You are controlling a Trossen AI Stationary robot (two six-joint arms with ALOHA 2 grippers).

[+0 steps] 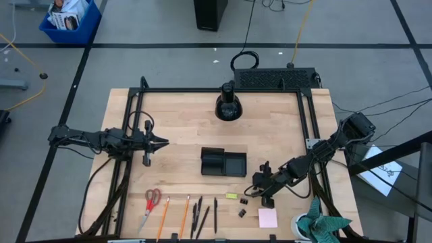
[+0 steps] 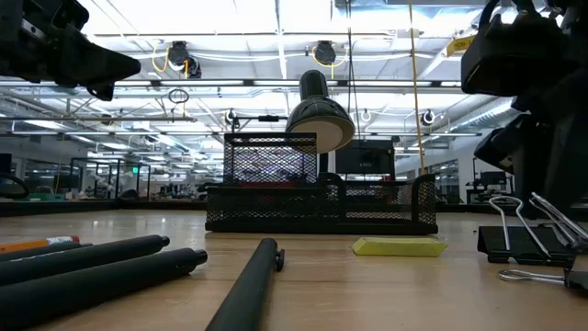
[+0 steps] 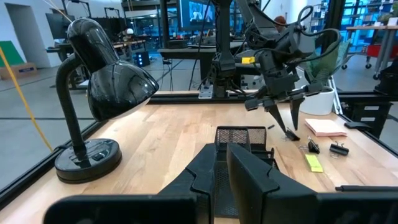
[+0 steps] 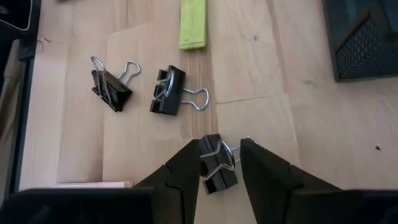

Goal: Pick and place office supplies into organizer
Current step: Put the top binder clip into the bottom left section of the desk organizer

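Right gripper [image 4: 221,163] is straddling a binder clip [image 4: 214,168], fingers apart on either side, near the organizer [image 1: 223,163]. Two more clips [image 4: 112,87] and the yellow piece [image 4: 192,25] are lying beside it. Left gripper [image 1: 162,142] is hovering well away from the organizer, fingers together.

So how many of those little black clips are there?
3. One binder clip sits between the right gripper's fingers; the other two clips lie side by side on the table near the yellow piece.
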